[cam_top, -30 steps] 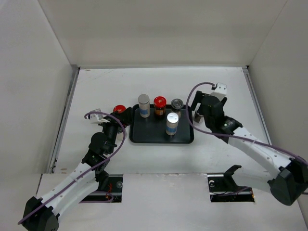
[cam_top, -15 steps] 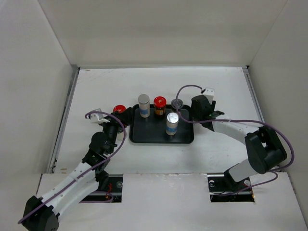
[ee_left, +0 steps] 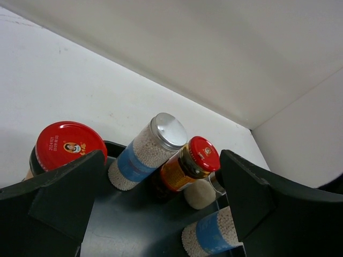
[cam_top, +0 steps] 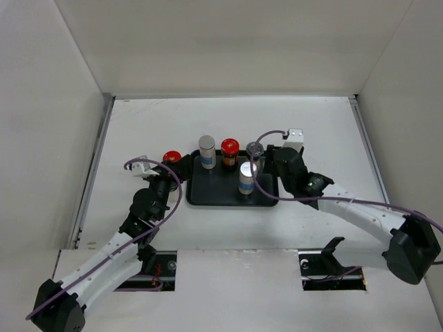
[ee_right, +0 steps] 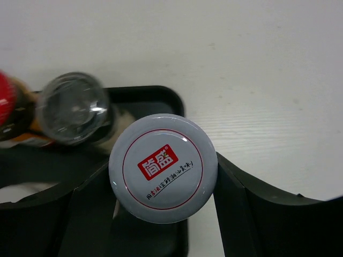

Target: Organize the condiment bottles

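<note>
A black tray (cam_top: 220, 196) holds several condiment bottles: a silver-lidded, blue-labelled jar (cam_top: 207, 152), a red-lidded jar (cam_top: 230, 152), a clear-topped shaker (cam_top: 255, 149) and another blue-labelled jar (cam_top: 247, 178). A second red-lidded jar (cam_top: 171, 158) stands just off the tray's left edge, partly behind one finger of my left gripper (cam_top: 177, 167). That left gripper (ee_left: 162, 160) is open at the tray's left edge. My right gripper (ee_right: 163, 166) is shut on a white-lidded jar (ee_right: 163, 167) above the tray's right rim (ee_right: 179, 101). Its body is hidden by the lid.
White walls (cam_top: 52, 124) enclose the table on three sides. Purple cables (cam_top: 266, 133) loop off both wrists. Two dark cut-outs (cam_top: 331, 271) sit at the near edge by the arm bases.
My right arm swung left to the tray's right edge and its jaws narrowed onto the white-lidded jar. The left arm and the bottles on the tray have not moved.
</note>
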{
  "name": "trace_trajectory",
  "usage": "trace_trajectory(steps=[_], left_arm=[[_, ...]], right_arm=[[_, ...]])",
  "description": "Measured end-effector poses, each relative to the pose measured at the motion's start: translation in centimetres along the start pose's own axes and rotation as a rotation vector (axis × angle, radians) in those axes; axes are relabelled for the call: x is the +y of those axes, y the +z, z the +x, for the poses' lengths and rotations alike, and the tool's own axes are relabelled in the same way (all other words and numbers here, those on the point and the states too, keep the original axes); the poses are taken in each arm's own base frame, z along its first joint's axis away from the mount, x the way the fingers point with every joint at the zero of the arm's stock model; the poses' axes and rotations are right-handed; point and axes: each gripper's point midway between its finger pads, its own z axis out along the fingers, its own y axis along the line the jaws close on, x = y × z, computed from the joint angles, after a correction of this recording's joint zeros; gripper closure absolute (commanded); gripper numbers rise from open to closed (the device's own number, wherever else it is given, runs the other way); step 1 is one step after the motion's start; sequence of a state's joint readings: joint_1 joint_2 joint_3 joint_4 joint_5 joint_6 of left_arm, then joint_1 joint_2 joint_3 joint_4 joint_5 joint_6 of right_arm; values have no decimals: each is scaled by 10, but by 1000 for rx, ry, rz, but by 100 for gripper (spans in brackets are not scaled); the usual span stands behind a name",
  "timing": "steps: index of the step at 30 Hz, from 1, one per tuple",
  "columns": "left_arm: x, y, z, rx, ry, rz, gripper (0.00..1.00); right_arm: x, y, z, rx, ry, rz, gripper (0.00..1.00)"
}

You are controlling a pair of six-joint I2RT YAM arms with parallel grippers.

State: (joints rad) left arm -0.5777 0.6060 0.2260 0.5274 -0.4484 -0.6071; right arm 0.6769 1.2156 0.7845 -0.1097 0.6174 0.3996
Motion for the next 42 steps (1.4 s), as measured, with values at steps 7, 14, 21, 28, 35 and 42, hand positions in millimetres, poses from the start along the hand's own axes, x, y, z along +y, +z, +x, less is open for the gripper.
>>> trace_trajectory(steps=[7,14,21,28,35,42], left_arm=[[18,3,14,69,46,-95,11],[17,8,-13,64,74,-200,9],[43,10,-25,79,140,-359,7],[74,18,-15,175,233,-511,7],[63,35,-15,251,323,-527,10],[67,54,1,357,418,-575,13]], right_arm=[[40,-16,30,61,-24,-126,51],[23,-11,81,158,-84,-82,45],[29,-9,91,163,-75,-96,19],[32,-26,50,57,3,-147,8],[10,-52,16,-82,120,-175,8],[2,-55,21,-98,123,-177,5]])
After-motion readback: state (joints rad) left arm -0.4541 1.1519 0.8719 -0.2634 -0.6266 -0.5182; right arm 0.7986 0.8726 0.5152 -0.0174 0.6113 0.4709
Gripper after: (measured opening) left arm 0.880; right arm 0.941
